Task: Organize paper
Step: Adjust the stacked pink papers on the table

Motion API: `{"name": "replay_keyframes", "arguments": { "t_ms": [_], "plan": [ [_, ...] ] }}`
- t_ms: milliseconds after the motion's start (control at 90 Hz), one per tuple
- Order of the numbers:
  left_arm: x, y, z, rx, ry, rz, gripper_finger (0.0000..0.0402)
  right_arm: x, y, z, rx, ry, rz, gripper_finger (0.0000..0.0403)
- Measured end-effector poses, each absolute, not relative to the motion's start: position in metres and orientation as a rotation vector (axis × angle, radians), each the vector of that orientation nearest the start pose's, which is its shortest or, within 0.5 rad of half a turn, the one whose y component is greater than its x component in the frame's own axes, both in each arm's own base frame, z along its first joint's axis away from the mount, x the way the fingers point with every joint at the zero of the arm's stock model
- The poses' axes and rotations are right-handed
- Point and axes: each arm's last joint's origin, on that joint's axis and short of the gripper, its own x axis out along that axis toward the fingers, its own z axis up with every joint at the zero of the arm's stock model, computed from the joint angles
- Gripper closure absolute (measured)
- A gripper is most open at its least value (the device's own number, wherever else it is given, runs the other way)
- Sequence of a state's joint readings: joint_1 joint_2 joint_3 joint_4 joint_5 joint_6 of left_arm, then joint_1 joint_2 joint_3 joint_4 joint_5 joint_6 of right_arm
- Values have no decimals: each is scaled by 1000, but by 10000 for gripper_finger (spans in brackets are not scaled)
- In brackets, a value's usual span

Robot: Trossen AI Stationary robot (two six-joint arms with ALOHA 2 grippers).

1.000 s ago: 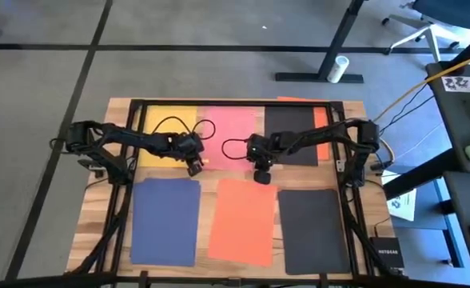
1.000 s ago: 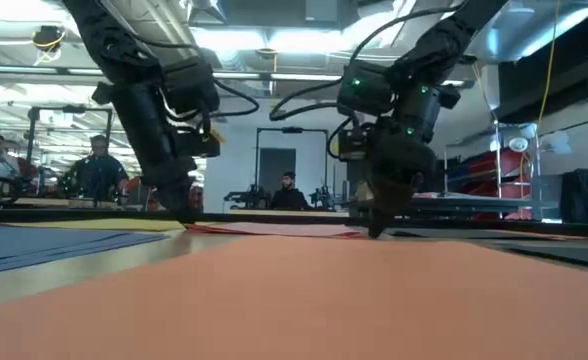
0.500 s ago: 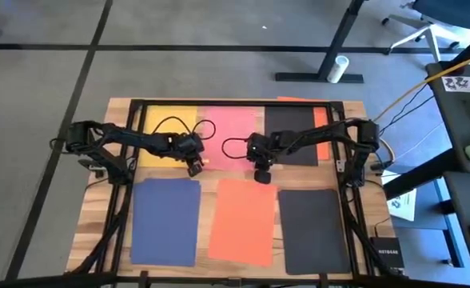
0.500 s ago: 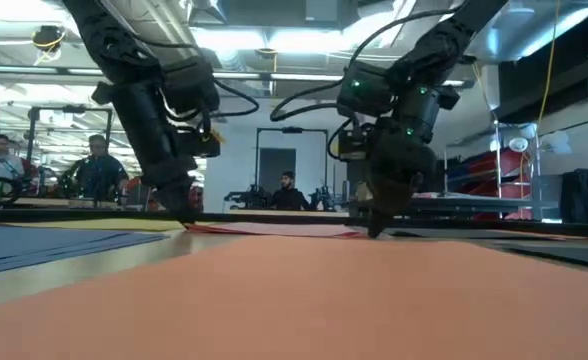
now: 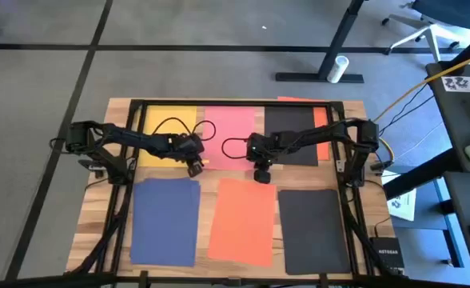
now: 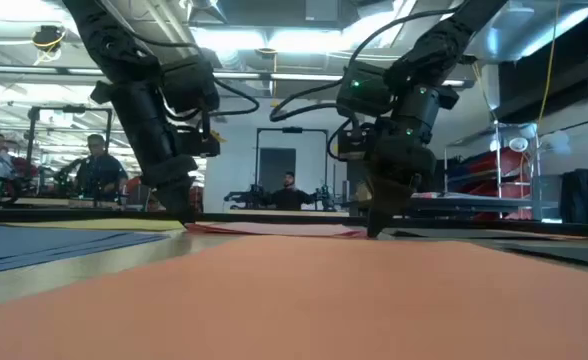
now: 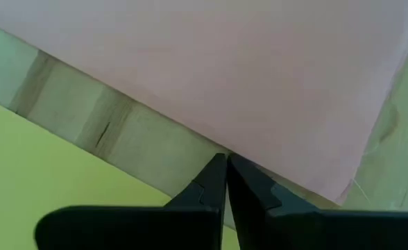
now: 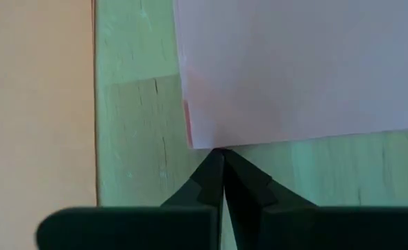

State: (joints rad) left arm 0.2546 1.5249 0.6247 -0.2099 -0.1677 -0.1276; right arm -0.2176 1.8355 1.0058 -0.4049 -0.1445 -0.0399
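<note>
Seven paper sheets (image 5: 237, 126), two grippers (image 5: 195, 169).

Two dark jointed arms; black cables loop behind each claw. Left claw (image 5: 194, 170) and right claw (image 5: 260, 177): black tapered fingers. Green indicator lights above the right claw.

A white cylinder (image 5: 336, 68) lies on the grey floor beyond the wooden table (image 5: 95, 216), near a desk leg (image 5: 319, 77).

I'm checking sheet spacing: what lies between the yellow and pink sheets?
In the left wrist view, only a strip of bare wooden table separates the yellow sheet from the pink sheet.
</note>
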Motion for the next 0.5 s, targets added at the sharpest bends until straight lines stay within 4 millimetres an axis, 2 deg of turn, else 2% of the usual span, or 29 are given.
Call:
{"name": "replay_keyframes", "arguments": {
  "t_ms": [500],
  "plan": [
    [236,68,128,-130,1122,490,402,317,-66,132,164,1255,-44,403]
  ]
}}
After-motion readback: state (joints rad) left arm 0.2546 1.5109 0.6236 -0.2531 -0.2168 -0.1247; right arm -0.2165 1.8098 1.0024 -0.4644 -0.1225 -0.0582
